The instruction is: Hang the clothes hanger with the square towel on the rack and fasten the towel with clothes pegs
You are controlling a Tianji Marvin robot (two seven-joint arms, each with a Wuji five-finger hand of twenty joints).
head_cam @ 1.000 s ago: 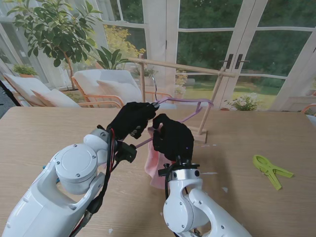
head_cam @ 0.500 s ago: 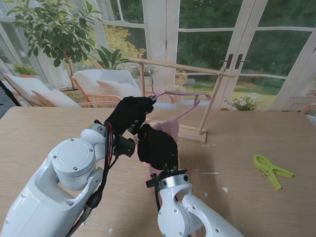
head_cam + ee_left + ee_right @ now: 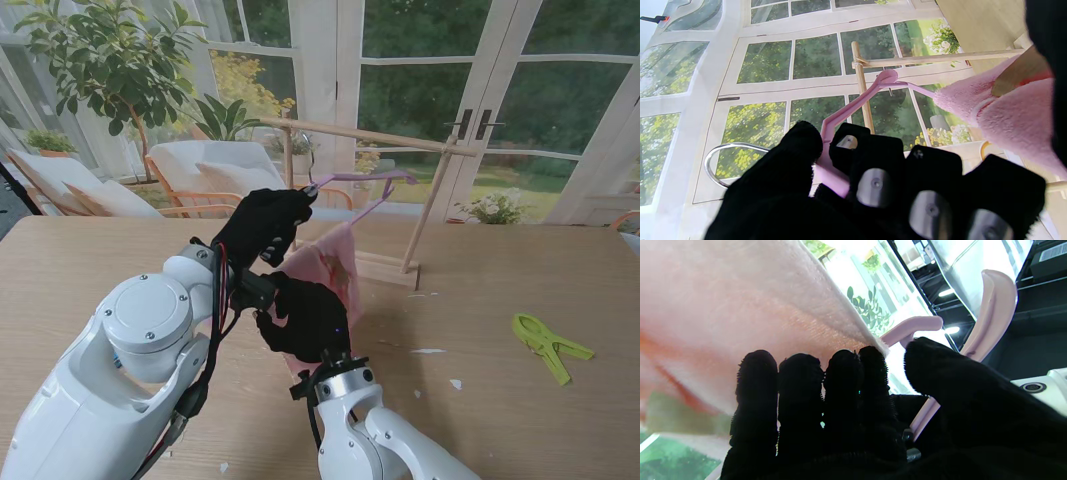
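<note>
Left hand point(image 3: 262, 225), gloved in black, is clenched around the neck of the pink clothes hanger point(image 3: 365, 180) and lifts it off the wooden table point(image 3: 520, 270), just in front of the wooden drying rack point(image 3: 365, 136). In the left wrist view the fingers point(image 3: 875, 166) wrap the hanger's pink shoulder close to its metal hook point(image 3: 715, 160), and the hook curls free in the air, not over the rail. The hanger's far arm reaches toward the rack's right leg, and whether it touches the rail cannot be told from the stand's view.

The pink square towel point(image 3: 325, 265) drapes from the hanger and hangs down between the two hands. The right hand point(image 3: 300, 320), also in a black glove, sits nearer to me than the left and is pressed against the lower part of the towel. In the right wrist view its four fingers point(image 3: 800, 386) lie side by side flat against the cloth point(image 3: 740, 306) and the thumb stands apart beside the hanger's bar point(image 3: 987, 323); whether the hand actually pinches the towel or only rests on it cannot be told.

On the table well to the right lies a yellow-green clothes peg point(image 3: 548, 345), apart from both hands. Behind the rack are glass doors point(image 3: 480, 90), a potted plant point(image 3: 120, 70) and cushioned chairs point(image 3: 200, 170).
</note>
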